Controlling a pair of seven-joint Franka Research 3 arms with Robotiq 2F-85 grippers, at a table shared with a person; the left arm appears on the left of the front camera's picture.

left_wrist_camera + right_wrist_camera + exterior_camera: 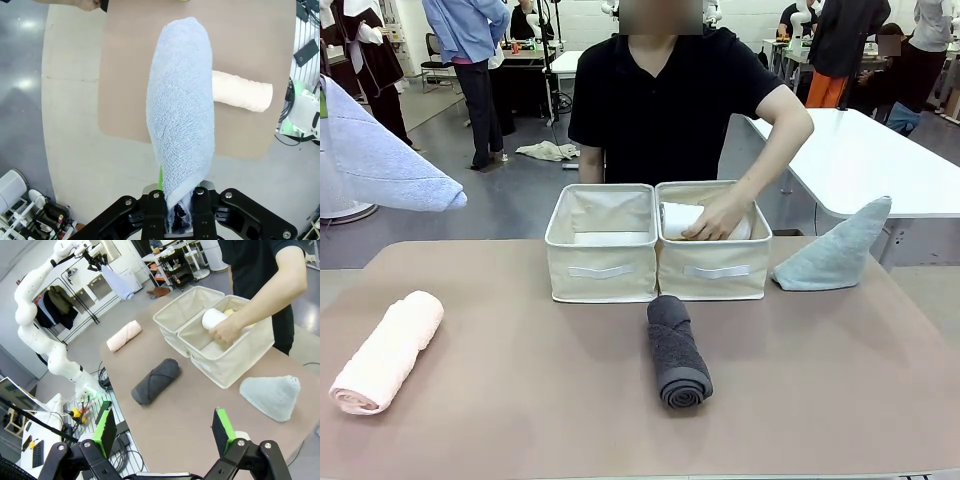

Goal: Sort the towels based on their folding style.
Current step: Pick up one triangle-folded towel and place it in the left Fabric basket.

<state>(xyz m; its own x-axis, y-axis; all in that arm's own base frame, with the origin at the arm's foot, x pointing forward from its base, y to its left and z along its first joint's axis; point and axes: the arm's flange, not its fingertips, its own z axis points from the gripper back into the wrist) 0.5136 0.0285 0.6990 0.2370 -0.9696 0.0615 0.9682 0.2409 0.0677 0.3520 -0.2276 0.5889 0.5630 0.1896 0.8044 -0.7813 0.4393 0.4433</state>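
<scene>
Bench, front view: rolled pink terry towel near the left edge, rolled dark grey towel mid-bench with open room around it, pale teal-grey triangle-fold towel at the far right edge. A person's hand rests on a rolled white towel in the right cream fabric bin.

Left wrist view: left hand clamped on a periwinkle blue towel hanging above the bench edge.

Right wrist view: right hand with fingers apart, empty, above open bench.

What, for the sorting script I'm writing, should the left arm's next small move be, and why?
Probably swing the blue towel over toward the left bin. The left gripper is shut on it, high, left of the table. The person's hand is on a white roll in the right bin, so this unrolled fold likely belongs in the other.
</scene>
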